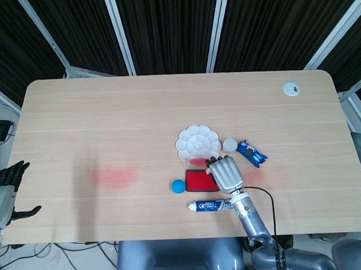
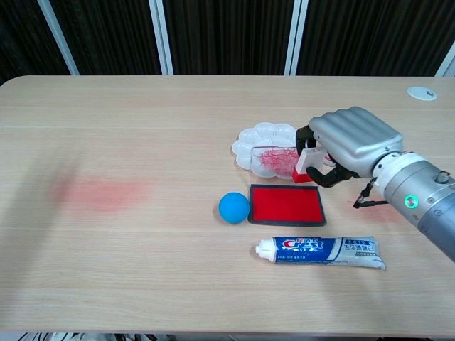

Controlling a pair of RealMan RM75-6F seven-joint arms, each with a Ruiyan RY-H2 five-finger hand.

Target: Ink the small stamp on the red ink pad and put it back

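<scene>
Nearest the front edge of the worktop (image 2: pixel 142 298) lies a toothpaste tube (image 2: pixel 321 251), and just behind it the red ink pad (image 2: pixel 286 204) sits flat and uncovered, a blue ball (image 2: pixel 233 207) close at its left side. Above the pad's far right corner hangs the right hand (image 2: pixel 346 142), its fingers curled around the small stamp (image 2: pixel 308 165), which is clear of the pad with its red face turned down. Directly behind the stamp stands a clear tray with red smears (image 2: pixel 274 159), overlapping a white flower-shaped palette (image 2: pixel 270 135); a blue snack packet (image 1: pixel 252 153) and a small round cap (image 1: pixel 230 145) lie toward the right edge. The left hand (image 1: pixel 5 192) hangs off the worktop's left edge, fingers spread, holding nothing. Inking looks finished; the return is in hand. The next move calls for carrying the stamp to its resting spot, lowering it upright and releasing.
</scene>
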